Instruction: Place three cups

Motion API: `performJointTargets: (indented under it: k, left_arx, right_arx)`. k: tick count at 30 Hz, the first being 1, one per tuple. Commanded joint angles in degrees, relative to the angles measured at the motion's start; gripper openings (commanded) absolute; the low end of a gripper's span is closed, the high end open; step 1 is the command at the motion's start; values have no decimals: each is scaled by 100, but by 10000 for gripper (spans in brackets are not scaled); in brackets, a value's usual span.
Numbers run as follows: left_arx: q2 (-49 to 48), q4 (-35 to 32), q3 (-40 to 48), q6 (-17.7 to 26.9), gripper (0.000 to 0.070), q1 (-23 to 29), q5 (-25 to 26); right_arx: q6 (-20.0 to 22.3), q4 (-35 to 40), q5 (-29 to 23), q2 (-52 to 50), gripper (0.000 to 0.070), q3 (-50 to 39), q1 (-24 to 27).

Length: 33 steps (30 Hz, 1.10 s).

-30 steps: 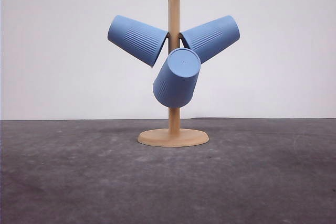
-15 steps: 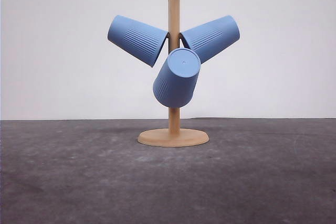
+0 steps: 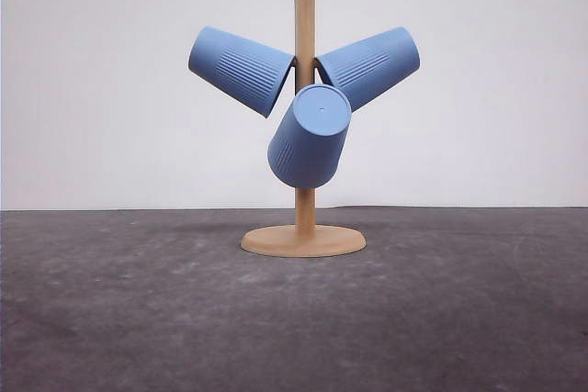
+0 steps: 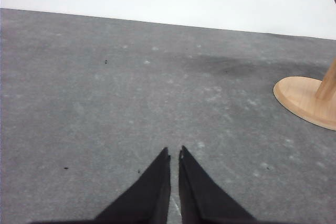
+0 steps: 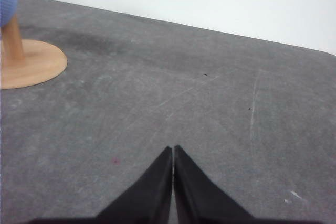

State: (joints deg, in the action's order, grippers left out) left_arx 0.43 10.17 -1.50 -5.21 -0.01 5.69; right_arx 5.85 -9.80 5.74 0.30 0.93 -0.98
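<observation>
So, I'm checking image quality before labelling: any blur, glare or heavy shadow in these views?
Front view: sharp, evenly lit, no glare on the three cups; soft shadow around the wooden stand's base. Left wrist view: a faint dark patch on the grey mat. Right wrist view: similar, black pincer crisp.

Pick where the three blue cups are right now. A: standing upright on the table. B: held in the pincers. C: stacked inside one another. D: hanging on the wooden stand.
D: the left cup, right cup and front cup all hang tilted off the stand, clear of the table.
</observation>
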Motion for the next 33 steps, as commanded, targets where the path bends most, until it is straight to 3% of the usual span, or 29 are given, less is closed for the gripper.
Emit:
performJointTargets:
  k: [1,33]
  left_arx:
    - [9,55,59,-2,0,0,-15]
    - [9,55,59,-2,0,0,-15]
  right_arx:
    - [-181,-9,-22,-9,0,-28,-14]
    - [-330,94,-143,-9,0,-26,-30]
